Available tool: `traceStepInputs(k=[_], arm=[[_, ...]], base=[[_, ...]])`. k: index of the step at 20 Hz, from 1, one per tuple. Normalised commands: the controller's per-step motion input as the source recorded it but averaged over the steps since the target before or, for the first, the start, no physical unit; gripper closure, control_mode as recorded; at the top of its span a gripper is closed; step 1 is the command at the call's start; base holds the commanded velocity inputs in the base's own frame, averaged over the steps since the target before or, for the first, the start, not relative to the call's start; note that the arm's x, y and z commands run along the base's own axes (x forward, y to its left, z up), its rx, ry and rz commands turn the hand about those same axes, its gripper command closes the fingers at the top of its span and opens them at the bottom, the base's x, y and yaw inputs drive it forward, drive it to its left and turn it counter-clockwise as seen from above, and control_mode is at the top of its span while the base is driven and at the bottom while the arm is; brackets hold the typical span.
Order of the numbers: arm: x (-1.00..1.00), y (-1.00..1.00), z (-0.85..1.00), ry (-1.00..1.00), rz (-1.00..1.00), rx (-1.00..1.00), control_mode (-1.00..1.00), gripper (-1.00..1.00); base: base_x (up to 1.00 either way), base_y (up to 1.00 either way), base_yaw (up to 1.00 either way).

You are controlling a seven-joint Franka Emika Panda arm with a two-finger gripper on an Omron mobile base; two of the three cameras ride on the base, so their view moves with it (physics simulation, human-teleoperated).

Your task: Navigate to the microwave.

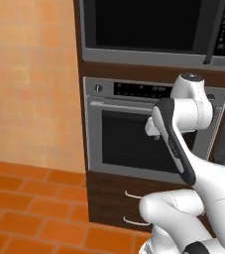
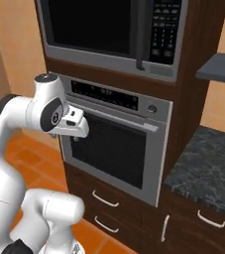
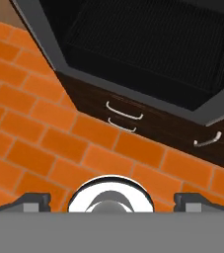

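The microwave (image 1: 148,25) is built into the top of a dark wood cabinet column, straight ahead and close. It has a wide black glass front, a steel frame and a dark vertical handle (image 1: 210,34) at the right, beside a keypad (image 2: 163,30). From the other side, the microwave (image 2: 94,25) sits above my folded arm. My gripper (image 3: 112,201) hangs in front of the oven door and points down at the floor. It is open, with its fingertips (image 3: 34,200) wide apart and nothing between them.
A steel oven (image 1: 134,139) with a bar handle sits directly under the microwave, with two wooden drawers (image 2: 104,208) below it. To the right are a dark stone counter (image 2: 208,168) and a grey shelf (image 2: 218,67). Orange brick floor (image 1: 29,198) lies open to the left, by an orange wall.
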Motion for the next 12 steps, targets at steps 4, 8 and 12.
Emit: traceStepInputs(k=[4,8,12], arm=[[0.00,0.00,0.00,0.00,0.00,0.00,1.00,-1.00],[0.00,0.00,0.00,0.00,0.00,0.00,1.00,-1.00],[0.00,0.00,0.00,0.00,0.00,0.00,1.00,-1.00]], base=[[0.64,0.00,-0.29],[0.60,0.14,-0.30],[0.61,0.54,-0.27]])
